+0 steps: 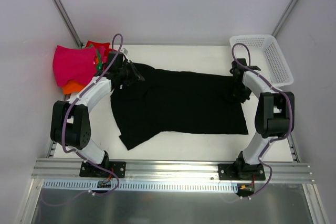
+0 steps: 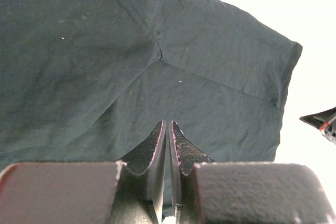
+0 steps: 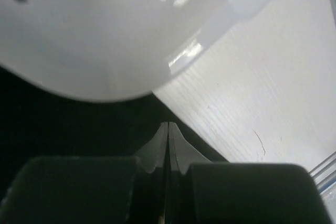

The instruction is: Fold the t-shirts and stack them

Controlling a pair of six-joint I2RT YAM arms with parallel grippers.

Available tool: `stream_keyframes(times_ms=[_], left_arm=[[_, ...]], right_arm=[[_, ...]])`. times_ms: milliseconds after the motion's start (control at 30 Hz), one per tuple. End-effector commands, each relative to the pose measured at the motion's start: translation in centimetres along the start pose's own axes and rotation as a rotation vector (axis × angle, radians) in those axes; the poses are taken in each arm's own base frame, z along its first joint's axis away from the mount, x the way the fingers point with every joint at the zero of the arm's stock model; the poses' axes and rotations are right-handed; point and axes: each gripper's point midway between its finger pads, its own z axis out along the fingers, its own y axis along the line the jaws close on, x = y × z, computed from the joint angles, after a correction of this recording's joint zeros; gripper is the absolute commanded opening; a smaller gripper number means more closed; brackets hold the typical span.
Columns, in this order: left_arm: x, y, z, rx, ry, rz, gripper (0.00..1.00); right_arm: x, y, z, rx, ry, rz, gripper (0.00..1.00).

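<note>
Left claw (image 2: 167, 125) shut above plain black t-shirt (image 1: 184, 103), spread wide, rumpled; right claw (image 3: 168, 125) closed at its edge.

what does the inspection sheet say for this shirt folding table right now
surface: white table, largely under cloth
job's things: black t-shirt spread flat mid-table; pink shirt, orange shirt, red shirt piled far left
clutter: white mesh basket, far right corner
grippers: left gripper and right gripper both shut, at opposite ends of the black t-shirt; right pinch not clear
cables: purple cables looped along both arms
surroundings: white walls, metal rail at near edge
</note>
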Motion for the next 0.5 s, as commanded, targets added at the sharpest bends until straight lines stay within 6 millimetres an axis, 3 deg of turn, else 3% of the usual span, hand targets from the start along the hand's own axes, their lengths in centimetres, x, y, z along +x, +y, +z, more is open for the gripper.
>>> stream_keyframes(times_ms=[0,233,467], left_arm=[[0.2,0.0,0.4,-0.001,0.002,0.017,0.06],[0.2,0.1,0.7,-0.004,0.007,0.020,0.05],[0.3,0.2,0.7,-0.005,0.008,0.021,0.05]], right_arm=[[-3.1,-0.9,-0.4,0.062,-0.060,0.082,0.01],[-8.1,0.0,-0.1,0.053,-0.105,0.137,0.00],[-11.3,1.1,1.9,0.047,-0.098,0.157,0.00]])
